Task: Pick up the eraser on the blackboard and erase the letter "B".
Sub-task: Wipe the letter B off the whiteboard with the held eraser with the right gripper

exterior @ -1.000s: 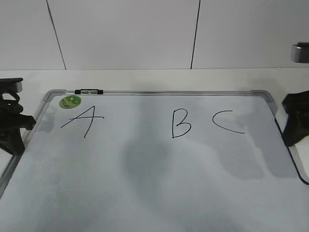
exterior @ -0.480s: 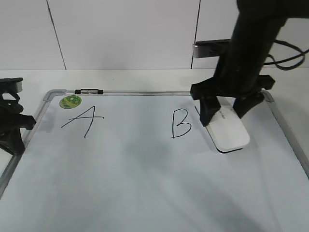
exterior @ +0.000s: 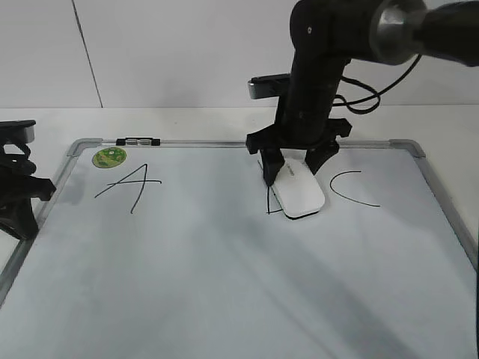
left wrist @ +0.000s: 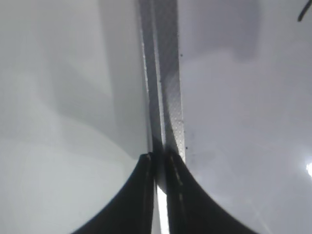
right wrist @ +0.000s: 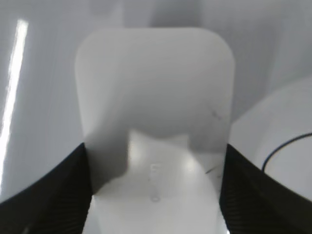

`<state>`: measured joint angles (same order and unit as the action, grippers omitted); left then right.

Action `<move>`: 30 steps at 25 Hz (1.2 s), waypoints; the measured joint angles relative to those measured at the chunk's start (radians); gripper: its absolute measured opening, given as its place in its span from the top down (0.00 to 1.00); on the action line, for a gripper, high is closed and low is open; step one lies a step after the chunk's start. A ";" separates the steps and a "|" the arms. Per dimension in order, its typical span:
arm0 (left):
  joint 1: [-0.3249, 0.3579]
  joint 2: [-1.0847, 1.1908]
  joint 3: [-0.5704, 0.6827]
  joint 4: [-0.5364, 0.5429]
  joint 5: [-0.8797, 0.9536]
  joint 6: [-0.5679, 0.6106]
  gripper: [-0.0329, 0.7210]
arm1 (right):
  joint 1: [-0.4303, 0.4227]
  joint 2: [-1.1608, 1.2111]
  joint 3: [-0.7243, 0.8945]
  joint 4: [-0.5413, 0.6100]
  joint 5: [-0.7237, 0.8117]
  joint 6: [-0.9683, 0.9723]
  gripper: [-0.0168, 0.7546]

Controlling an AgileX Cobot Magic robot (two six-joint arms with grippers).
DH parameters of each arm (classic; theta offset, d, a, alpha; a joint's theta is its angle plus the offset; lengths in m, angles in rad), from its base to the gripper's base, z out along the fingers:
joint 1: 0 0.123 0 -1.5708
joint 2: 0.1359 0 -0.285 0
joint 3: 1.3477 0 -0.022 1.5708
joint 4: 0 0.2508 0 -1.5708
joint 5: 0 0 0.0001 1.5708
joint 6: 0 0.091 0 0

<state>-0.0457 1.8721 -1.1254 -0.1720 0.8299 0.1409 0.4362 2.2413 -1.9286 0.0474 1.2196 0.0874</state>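
Observation:
The white eraser (exterior: 299,193) lies flat on the blackboard (exterior: 224,284), covering most of the letter "B". Only the left stroke and bottom corner of the "B" (exterior: 270,203) show. My right gripper (exterior: 293,170) is shut on the eraser's sides from above. In the right wrist view the eraser (right wrist: 156,112) fills the space between the black fingers of that gripper (right wrist: 156,195). My left gripper (exterior: 22,196) sits at the board's left edge. In the left wrist view its jaws (left wrist: 158,165) are shut over the grey frame (left wrist: 165,87).
The letter "A" (exterior: 129,185) is on the left and the "C" (exterior: 352,188) just right of the eraser. A green sticker (exterior: 109,157) and a small black-and-silver clip (exterior: 138,140) sit at the top left. A cable trails behind the right arm.
My right arm has carried the eraser left, from over the "C" onto the "B". The "C" is uncovered again. The left arm has not moved.

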 joint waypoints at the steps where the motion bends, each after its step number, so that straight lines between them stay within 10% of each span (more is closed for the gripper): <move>1: 0.000 0.000 0.000 0.000 0.000 0.000 0.93 | 0.000 0.016 -0.015 0.000 0.000 0.000 0.25; 30: 0.000 0.001 -0.002 0.007 0.017 0.000 0.93 | 0.207 0.073 -0.065 0.018 0.011 -0.012 0.25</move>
<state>-0.0457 1.8733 -1.1270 -0.1647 0.8465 0.1409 0.6436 2.3146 -1.9936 0.0655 1.2307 0.0753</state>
